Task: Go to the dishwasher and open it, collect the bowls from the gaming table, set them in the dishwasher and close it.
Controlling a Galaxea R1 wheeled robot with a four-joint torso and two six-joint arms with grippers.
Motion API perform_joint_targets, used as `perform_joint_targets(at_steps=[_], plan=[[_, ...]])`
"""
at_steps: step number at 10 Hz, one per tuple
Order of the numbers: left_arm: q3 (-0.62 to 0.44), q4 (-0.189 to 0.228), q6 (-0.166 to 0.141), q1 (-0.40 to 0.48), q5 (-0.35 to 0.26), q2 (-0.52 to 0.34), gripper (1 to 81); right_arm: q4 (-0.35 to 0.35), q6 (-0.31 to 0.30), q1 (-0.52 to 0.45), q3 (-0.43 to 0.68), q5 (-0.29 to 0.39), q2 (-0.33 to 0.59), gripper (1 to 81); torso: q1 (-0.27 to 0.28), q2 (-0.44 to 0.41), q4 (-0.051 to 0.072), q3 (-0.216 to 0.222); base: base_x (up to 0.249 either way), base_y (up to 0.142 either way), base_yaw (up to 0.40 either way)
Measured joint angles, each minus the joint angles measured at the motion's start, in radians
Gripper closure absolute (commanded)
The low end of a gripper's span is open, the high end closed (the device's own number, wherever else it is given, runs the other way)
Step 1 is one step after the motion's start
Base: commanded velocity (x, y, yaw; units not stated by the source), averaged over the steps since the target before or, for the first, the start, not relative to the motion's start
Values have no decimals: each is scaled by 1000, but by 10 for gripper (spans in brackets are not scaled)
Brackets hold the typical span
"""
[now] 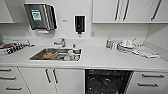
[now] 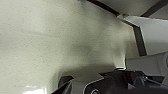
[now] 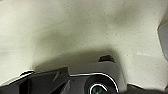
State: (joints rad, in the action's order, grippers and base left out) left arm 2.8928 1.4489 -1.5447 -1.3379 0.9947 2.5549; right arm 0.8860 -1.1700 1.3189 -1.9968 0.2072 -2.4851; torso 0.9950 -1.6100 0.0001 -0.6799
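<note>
A: Bench (image 1: pixel 100 58) ran the full width of the head view. Far left, what was there?

B: Clutter of small dark and red items (image 1: pixel 12 47), too blurred to name. Then drawers (image 1: pixel 8 78) below, paper towel dispenser (image 1: pixel 40 16) on the wall above.

A: Next along?

B: Sink (image 1: pixel 56 54) with a tap (image 1: pixel 60 42) behind it. Something orange (image 1: pixel 49 53) and pale dishes sat in the basin; couldn't tell if any was a task bowl. Black soap dispenser (image 1: pixel 80 23) hung on the wall past it.

A: Dishwasher?

B: Dishwasher (image 1: pixel 107 82) was under the bench, right of the white cabinet doors (image 1: pixel 52 80). It showed as a dark cavity with racks, so I judged it open already. No steel front or bar handle visible from this angle.

A: Right side?

B: Small bottle (image 1: pixel 108 43), a stack of pale crockery (image 1: pixel 126 45), a cloth or papers (image 1: pixel 147 52).

A: Claws?

C: Left claw, right claw: both wrist views looked at pale speckled floor (image 2: pixel 50 37) over dark robot housing. Open or closed, couldn't tell for either.

A: Handling notes?

B: Judgement only: door probably heavy, stiff, hinged low; best taken at its top edge or bar. Racks slide, so load gently. Bowls likely light, rigid, smooth, breakable; pinch at the rim.
</note>
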Motion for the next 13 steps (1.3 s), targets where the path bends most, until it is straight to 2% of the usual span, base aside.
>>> perform_joint_targets(at_steps=[1,2,3,5,6,8,13], plan=[[59,-9,5,-42,-17,85,10,17,11,20,-74,-11,-39,10,0,0,0,0,0,0,0],[94,-11,23,-91,-59,154,10,27,19,51,-131,-46,-64,10,0,0,0,0,0,0,0],[123,-16,30,-131,-129,206,10,34,22,76,-179,-101,-79,10,0,0,0,0,0,0,0],[138,-47,53,-171,-279,278,10,55,30,97,-255,-267,-99,10,0,0,0,1,0,0,0],[140,-58,65,-182,-329,308,10,67,34,106,-284,-302,-120,10,0,0,0,1,0,0,0],[141,-74,101,-193,-370,351,10,81,37,137,-324,-318,-152,10,0,0,0,1,0,0,0],[144,-78,103,-198,-377,354,10,91,37,138,-358,-319,-184,10,0,-1,0,2,0,0,0]])
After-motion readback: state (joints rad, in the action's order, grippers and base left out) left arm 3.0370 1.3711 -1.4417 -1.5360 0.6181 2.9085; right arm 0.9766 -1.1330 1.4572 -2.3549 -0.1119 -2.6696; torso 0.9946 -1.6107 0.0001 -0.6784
